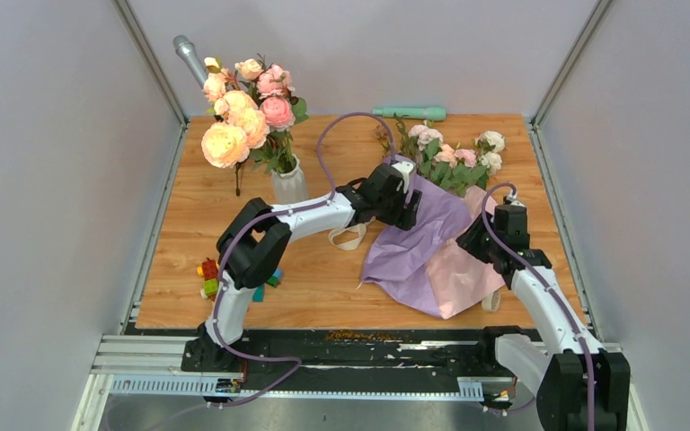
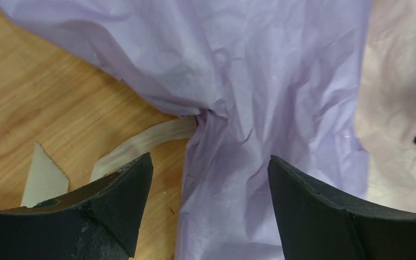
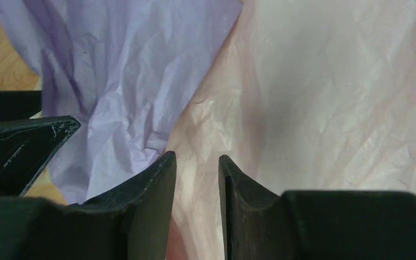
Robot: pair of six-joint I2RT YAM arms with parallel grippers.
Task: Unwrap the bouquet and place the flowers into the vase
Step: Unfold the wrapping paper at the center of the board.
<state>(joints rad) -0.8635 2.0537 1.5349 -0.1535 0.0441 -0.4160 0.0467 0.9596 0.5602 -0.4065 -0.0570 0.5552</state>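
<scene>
**Current state**

The bouquet [image 1: 431, 224] lies on the right part of the table [image 1: 323, 287]. Its lilac paper [image 2: 260, 70] is spread open, with the pink inner side [image 3: 330, 81] turned up on the right. The flowers [image 1: 454, 154] rest at the far edge of the sheet, and their stems do not show. The beige ribbon [image 2: 141, 142] runs out from under a gathered fold of paper onto the wood.

The left gripper [image 2: 210, 160] hangs just above the lilac paper, jaws spread wide with nothing between them. The right gripper [image 3: 195, 158] sits over the line where lilac meets pink, with only a narrow gap between its jaws. We cannot tell whether a fold of paper is caught there.

The vase [image 1: 289, 184] stands well apart at the far left. A bunch of larger peach blooms [image 1: 243, 117] already occupies it.

**Hazards, as we judge them**

- If either gripper pulls the sheet while the stems rest on it, the flowers may be dragged or scattered
- The ribbon may be pinned in the gathered fold, so a lift there could bunch or tear the paper
- The two grippers work close together, so a careless reach could bring them into contact
- The vase neck is crowded, so forcing in new stems could tip the vase or push the blooms out
</scene>
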